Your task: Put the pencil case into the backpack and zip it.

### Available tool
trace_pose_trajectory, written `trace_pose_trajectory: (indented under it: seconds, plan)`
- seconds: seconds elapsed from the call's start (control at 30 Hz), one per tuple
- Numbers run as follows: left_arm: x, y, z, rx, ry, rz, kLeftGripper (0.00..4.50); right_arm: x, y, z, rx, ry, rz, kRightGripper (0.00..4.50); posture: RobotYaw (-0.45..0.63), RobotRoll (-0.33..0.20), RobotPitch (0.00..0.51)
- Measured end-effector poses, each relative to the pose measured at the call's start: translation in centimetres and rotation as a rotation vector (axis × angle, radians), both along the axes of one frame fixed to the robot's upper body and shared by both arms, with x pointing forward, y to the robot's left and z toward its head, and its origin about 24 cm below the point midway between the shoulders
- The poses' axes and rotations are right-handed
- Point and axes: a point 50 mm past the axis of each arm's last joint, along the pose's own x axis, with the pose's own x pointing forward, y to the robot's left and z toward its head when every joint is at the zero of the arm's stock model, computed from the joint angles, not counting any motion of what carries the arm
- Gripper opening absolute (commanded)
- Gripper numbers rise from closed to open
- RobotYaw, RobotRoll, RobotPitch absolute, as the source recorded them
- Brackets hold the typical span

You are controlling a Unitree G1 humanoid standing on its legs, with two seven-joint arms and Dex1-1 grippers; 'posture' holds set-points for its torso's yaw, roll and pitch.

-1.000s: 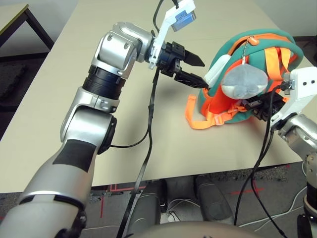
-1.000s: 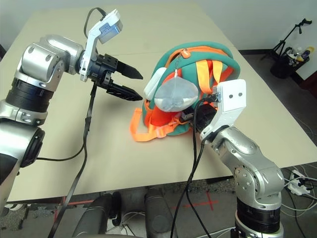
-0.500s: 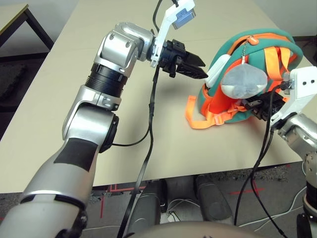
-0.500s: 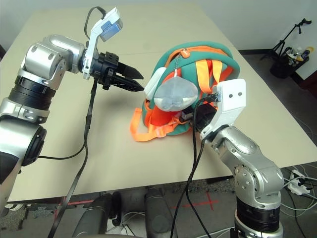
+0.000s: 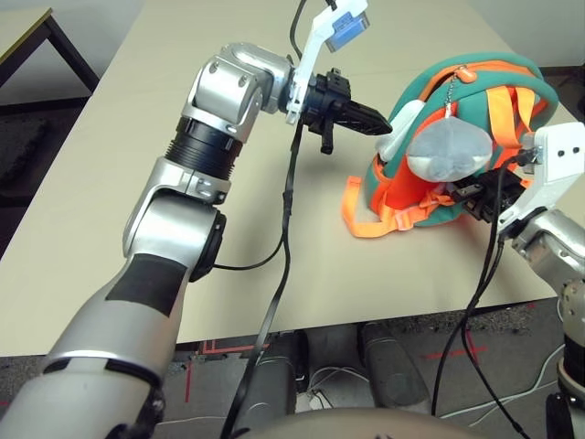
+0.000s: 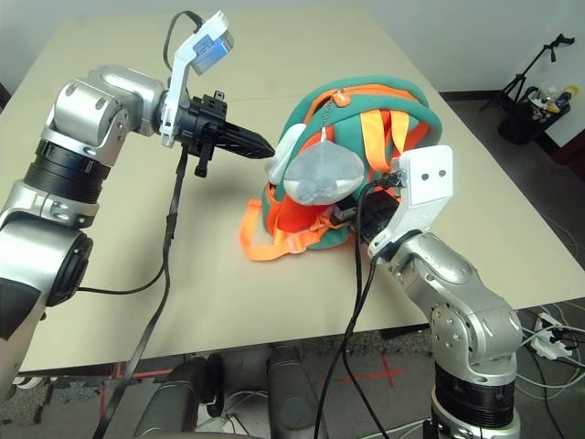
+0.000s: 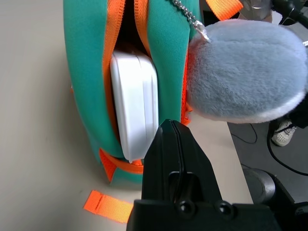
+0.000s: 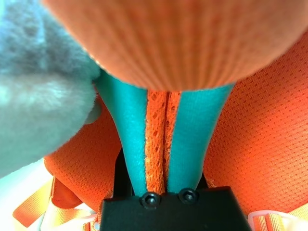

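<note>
While the right gripper (image 6: 366, 215) sits low at the near side of the backpack (image 5: 475, 101), its fingers are clenched on a teal, orange-trimmed strip of the bag, the wrist view filled with that fabric; the backpack stands on the desk (image 5: 110, 183), orange straps (image 5: 366, 215) spilling forward, and the grey plush charm (image 5: 446, 151) hangs on a chain over its front; further back the left gripper (image 5: 382, 119) reaches in with its fingers pressed together and empty, the tip just beside the pencil case (image 7: 134, 106); that white case sits edge-on in the open zip slot, partly inside, one end sticking out.
</note>
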Motion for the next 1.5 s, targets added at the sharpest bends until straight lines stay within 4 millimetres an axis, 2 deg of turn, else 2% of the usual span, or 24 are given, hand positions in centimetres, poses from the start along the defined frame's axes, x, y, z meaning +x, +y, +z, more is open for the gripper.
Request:
trace_pose_trajectory:
  seconds: [0.57,0.9,1.17,1.5]
  plan:
    - [1.0,0.1,-0.7,0.034,-0.032,0.045,0.0,-0.1,0.1,0.0,0.004,-0.003,-0.004,0.16,-0.18,0.0,0.178]
    - [1.4,-2.1,-2.3,0.038,-0.04,0.034,0.0,-0.1,0.1,0.0,0.007,-0.004,-0.004,0.16,-0.2,0.0,0.181]
    - [2.1,-2.8,-3.1,0.04,-0.051,0.058,0.0,-0.2,0.1,-0.1,0.009,-0.005,-0.016,0.16,-0.21,0.0,0.18]
    - [2.5,-4.5,-5.5,0.065,-0.033,0.08,0.0,-0.2,0.2,0.0,0.008,-0.009,-0.017,0.16,-0.21,0.0,0.184]
